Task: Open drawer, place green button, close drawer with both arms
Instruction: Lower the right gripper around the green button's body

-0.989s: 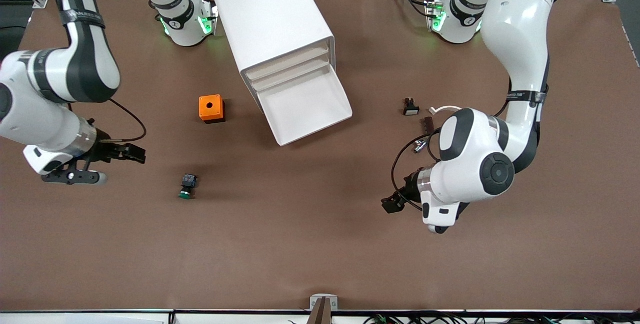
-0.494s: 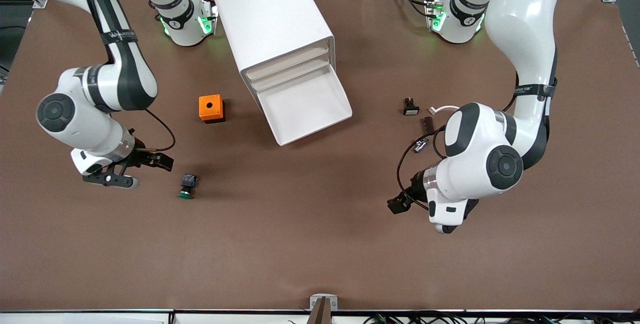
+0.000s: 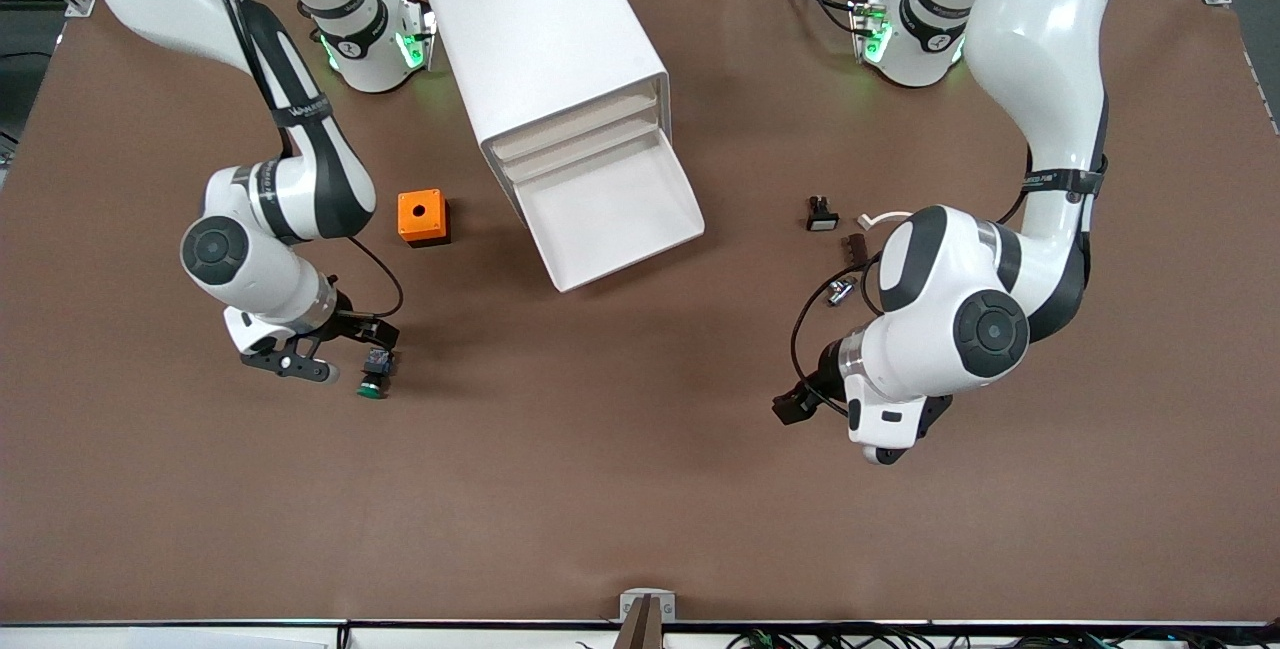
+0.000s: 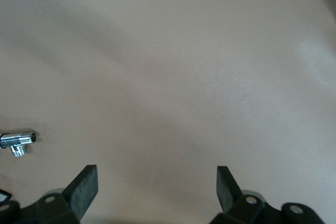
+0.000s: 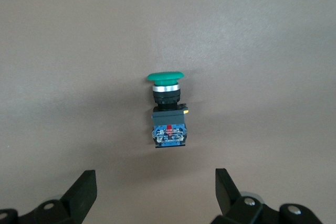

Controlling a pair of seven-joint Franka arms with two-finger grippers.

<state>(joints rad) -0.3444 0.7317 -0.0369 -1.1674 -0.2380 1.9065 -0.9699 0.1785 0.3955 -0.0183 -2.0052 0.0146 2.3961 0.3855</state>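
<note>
- Front view: big white rounded-corner plastic cabinet (image 3: 545,39) stands mid-table near the bases. Its lowest wide shallow white tray drawer (image 3: 612,209) is pulled out, nothing in it.
- Small orange box w/ a round hole on top (image 3: 423,217) sits beside the drawer, toward the right arm's end.
- Tiny push button, round green cap & black body (image 3: 374,374), lies on its side on the brown table (image 3: 600,489), at approx 6 o'clock from the orange box, nearer the front camera.
- Right gripper (image 3: 340,349) hovers above the button, fingers spread, gripping nothing.
- Left gripper (image 3: 795,404) hangs well above bare table toward the left arm's end. Small black piece w/ white face (image 3: 821,216) and a little chrome fitting (image 3: 838,293) lie near that arm.
- Left wrist view: black fingers (image 4: 84,188) wide apart, nothing between; chrome fitting (image 4: 17,141) off to one side.
- Right wrist view: button (image 5: 168,111) lies in line w/ the gap between the parted fingers (image 5: 83,190), not touched.
</note>
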